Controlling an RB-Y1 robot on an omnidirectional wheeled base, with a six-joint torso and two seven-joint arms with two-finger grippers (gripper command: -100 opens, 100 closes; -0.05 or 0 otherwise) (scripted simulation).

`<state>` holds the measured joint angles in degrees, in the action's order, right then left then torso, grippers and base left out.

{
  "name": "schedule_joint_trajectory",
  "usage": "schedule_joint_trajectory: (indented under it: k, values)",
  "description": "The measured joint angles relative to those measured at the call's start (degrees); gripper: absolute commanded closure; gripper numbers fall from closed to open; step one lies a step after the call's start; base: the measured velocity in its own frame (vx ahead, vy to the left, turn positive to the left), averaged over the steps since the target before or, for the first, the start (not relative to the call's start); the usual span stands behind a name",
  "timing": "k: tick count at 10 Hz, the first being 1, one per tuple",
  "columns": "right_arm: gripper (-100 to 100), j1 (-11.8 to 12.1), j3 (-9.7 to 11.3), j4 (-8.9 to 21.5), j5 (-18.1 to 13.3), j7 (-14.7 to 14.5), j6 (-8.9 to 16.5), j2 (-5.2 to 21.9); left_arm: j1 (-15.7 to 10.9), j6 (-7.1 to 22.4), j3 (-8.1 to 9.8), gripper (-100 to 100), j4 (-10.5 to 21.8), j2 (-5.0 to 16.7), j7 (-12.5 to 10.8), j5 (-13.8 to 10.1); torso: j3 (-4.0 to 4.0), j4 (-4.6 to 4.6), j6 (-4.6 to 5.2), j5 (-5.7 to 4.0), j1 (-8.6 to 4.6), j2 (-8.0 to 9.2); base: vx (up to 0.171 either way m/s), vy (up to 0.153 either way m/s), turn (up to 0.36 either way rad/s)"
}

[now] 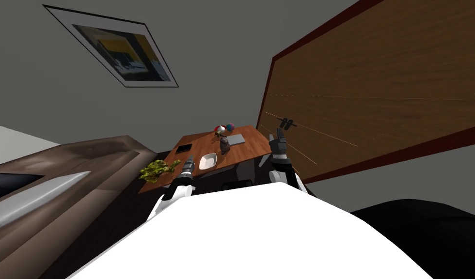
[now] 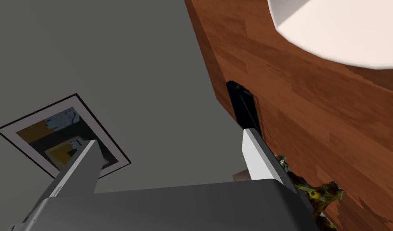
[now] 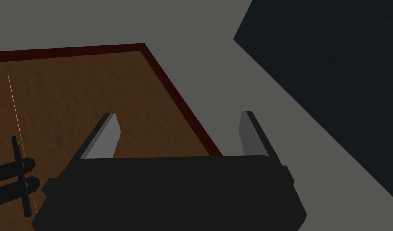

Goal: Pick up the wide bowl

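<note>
Beside the white bowl (image 1: 208, 161) on the wooden table (image 1: 246, 147), my left gripper (image 1: 188, 167) gapes wide and empty. It seems offset, so closing could shove the rim away. Likewise spread and empty, my right gripper (image 3: 178, 118).

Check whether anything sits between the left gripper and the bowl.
Nothing visible does. The open left gripper hovers just beside the bowl, with bare table between them. The plant lies on the gripper's far side, away from the bowl.

Head camera looks steeply down, rolled, onto the table (image 1: 250, 147). Left wrist camera, close at the table's edge, shares bowl (image 2: 340, 28) and plant (image 2: 316, 192). Right wrist camera faces the door (image 3: 71, 104) beyond the table.
</note>
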<state>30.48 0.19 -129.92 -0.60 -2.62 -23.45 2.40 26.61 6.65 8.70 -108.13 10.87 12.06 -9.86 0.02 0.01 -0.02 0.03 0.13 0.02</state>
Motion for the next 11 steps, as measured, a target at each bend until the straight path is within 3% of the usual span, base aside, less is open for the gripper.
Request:
schedule_joint_trajectory:
  k: [5,11]
  values:
    - [0,0.0,0.0,0.0,0.0,0.0,0.0,0.0,0.1,7.6,1.38,-100,4.1,0.1,-1.0,-1.1,0.0,0.0,-0.01,-0.01,-0.02,0.0,-0.016,0.028,-0.125]
    - [0,0.0,0.0,0.0,0.0,0.0,0.0,0.0,0.2,16.3,3.11,-100,7.3,-2.1,-3.3,-1.6,-0.04,-0.01,0.0,-0.01,-0.04,-0.07,-0.003,0.022,-0.135]
